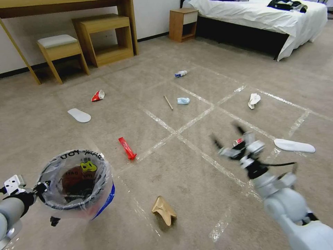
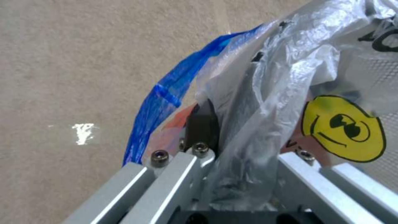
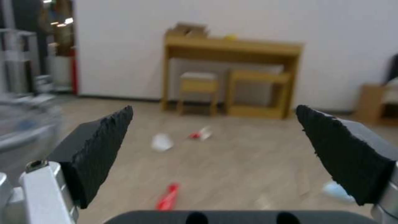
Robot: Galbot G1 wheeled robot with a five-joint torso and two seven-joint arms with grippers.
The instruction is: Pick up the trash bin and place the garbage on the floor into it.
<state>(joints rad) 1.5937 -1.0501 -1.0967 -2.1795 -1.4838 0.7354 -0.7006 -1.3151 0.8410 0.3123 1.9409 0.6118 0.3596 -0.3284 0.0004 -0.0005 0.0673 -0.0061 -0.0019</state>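
- The left gripper (image 1: 41, 189) is clamped on the rim of the bin (image 1: 74, 184), holding it low at the robot's left; in the left wrist view one dark finger (image 2: 202, 126) presses against the bin's wall (image 2: 166, 102) with the clear bag (image 2: 265, 102) bunched over it.
- The bag's rim carries black lettering and a yellow face sticker (image 2: 342, 129).
- The right gripper (image 1: 227, 139) is out over the carpet (image 1: 194, 173) on the robot's right, its two black pads (image 3: 97, 149) spread wide apart with nothing between them.
- A red can (image 1: 238, 142) lies on the carpet just past that gripper.
- A brown paper bag (image 1: 163, 209) lies near the bin, to its right.
- A red wrapper (image 1: 127, 148) rests beside a tape line (image 1: 194, 149), farther out.
- A wooden stick (image 1: 168, 102) and a blue mask (image 1: 183, 100) lie close together mid-floor.
- A white-blue bottle (image 1: 180, 73) sits beyond them, toward the bed (image 1: 256, 15).
- A white tissue (image 1: 253, 100) lies to the right, by a tape line.
- A red-and-white cup (image 1: 98, 96) lies to the left, near a stool (image 1: 60, 48).
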